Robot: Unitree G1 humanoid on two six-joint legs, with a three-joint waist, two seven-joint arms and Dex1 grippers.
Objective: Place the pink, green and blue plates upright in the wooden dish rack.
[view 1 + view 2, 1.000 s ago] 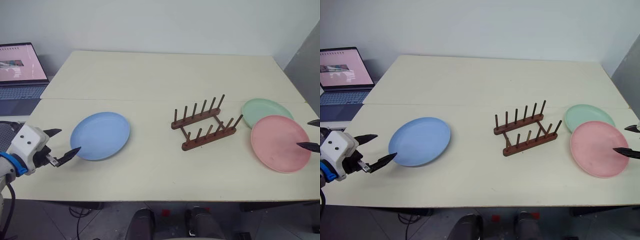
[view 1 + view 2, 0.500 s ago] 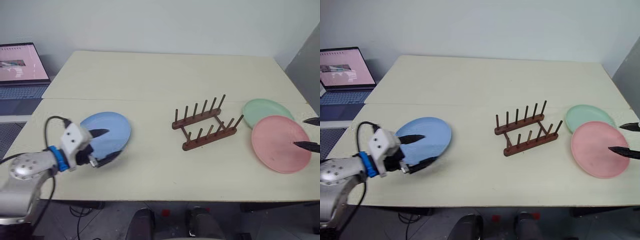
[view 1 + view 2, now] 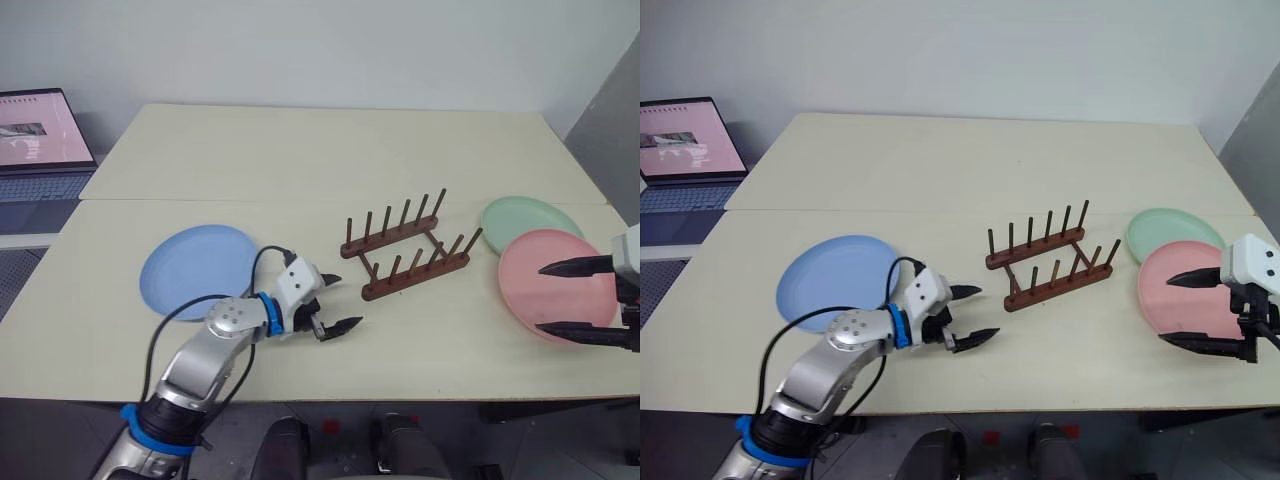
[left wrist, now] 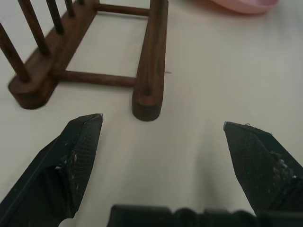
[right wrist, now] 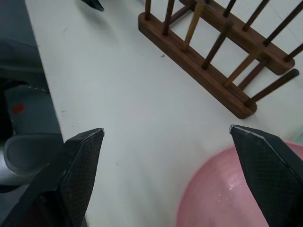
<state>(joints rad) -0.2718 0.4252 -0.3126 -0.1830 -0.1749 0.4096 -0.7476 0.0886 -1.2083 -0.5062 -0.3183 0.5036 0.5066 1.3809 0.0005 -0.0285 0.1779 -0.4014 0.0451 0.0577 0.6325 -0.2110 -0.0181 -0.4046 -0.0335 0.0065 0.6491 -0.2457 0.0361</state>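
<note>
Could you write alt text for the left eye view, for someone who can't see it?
On a cream table, the robot's open left claw hangs just short of an empty wooden dish rack, with a blue plate lying flat behind it. At the right edge, the open right claw is over a pink plate, which sits beside a green plate.
</note>
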